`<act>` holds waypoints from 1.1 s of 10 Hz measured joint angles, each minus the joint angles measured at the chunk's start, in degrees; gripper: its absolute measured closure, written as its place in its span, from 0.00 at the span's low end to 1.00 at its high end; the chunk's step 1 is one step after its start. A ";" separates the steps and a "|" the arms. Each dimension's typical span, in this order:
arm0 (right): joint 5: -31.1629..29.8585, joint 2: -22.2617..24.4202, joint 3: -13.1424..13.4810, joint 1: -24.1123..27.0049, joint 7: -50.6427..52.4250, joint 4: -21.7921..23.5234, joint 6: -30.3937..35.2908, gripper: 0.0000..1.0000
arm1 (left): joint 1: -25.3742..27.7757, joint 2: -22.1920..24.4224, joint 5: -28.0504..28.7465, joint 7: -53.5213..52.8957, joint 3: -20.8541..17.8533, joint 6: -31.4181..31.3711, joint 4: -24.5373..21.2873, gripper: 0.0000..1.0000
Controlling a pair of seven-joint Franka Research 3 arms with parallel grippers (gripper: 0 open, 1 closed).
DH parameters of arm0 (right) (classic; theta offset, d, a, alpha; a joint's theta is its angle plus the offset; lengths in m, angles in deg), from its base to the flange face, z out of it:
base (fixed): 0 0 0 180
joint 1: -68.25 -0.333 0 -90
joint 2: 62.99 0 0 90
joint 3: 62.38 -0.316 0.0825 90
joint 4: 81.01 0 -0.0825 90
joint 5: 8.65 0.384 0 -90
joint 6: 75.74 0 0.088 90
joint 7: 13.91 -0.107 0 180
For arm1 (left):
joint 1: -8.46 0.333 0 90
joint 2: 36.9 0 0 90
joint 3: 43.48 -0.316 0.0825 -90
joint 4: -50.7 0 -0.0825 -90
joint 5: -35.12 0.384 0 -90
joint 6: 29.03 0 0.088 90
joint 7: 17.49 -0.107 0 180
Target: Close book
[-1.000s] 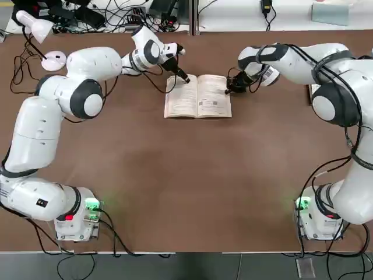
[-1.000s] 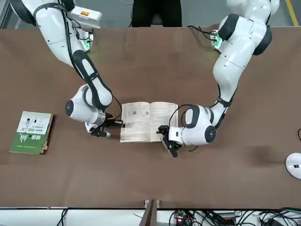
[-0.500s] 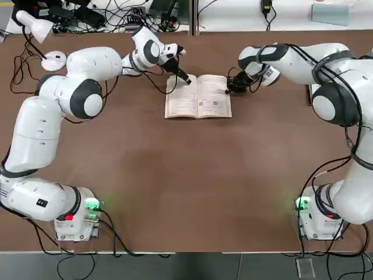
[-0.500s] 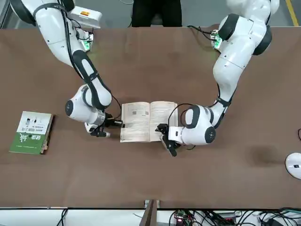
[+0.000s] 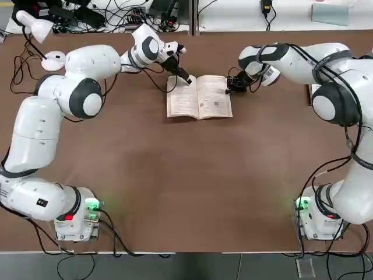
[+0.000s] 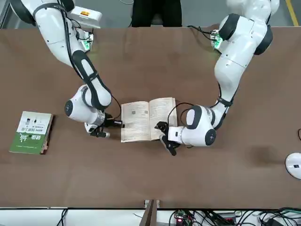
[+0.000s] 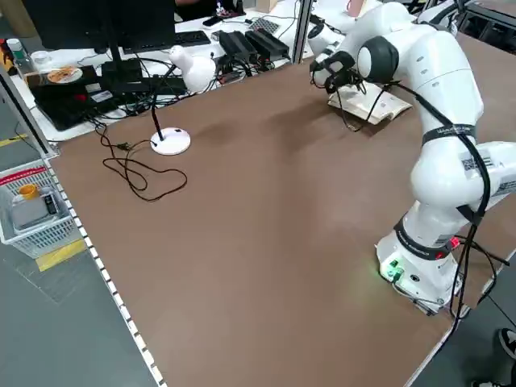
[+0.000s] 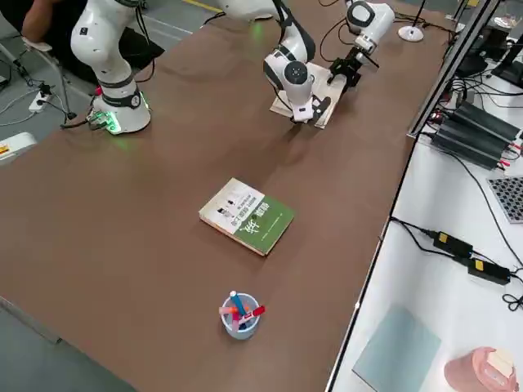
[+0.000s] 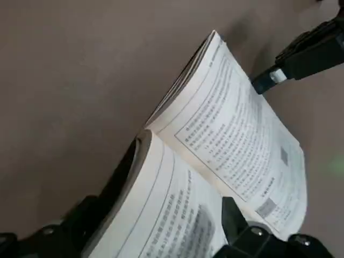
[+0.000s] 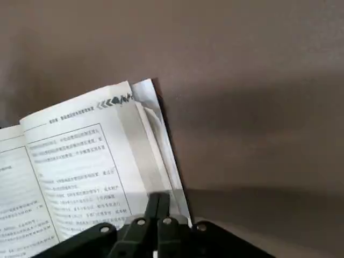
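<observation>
The book's [image 5: 200, 99] left half now tilts up between the left gripper's [image 5: 187, 80] parted fingers, higher than before. The right gripper's [image 10: 159, 198] fingers are closed, beside the still-open book's right edge.

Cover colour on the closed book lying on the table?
Closed paperback book: white and green, white lettering on the green part. Best in right side view.

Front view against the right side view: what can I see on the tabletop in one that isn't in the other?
Only the front view: the printed text on the open book's pages.

Only the right side view: a cup of markers.

Both: the green-and-white-covered book lying closed, and the left gripper and right gripper, each at its own side of the open book.
</observation>
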 joint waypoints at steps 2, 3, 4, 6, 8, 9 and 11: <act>0.00 0.00 0.02 0.02 0.01 0.00 0.01 0.99 | 0.14 0.53 0.00 0.85 -0.01 1.14 0.02 0.00; 0.00 0.00 0.03 0.03 0.01 0.00 0.03 0.99 | 0.18 0.66 0.00 0.94 -0.01 1.55 0.02 0.00; 0.00 0.00 0.03 0.03 0.01 0.00 0.03 0.99 | 0.24 0.69 0.00 0.96 -0.02 1.91 0.02 0.00; 0.00 0.00 0.03 0.04 0.01 0.00 0.04 0.99 | 0.49 0.70 0.00 0.98 -0.05 2.69 0.03 0.00; 0.00 0.00 0.03 0.04 0.02 -0.01 0.11 0.99 | 1.04 0.79 -0.03 1.32 -0.05 4.31 0.05 0.00; 0.00 0.00 0.03 0.04 0.02 -0.01 0.16 0.99 | 1.43 0.91 -0.07 1.74 -0.05 5.36 0.11 0.00; 0.00 0.00 0.04 0.04 0.02 -0.01 0.21 0.99 | 1.99 1.33 -0.12 2.68 0.00 7.27 0.30 0.00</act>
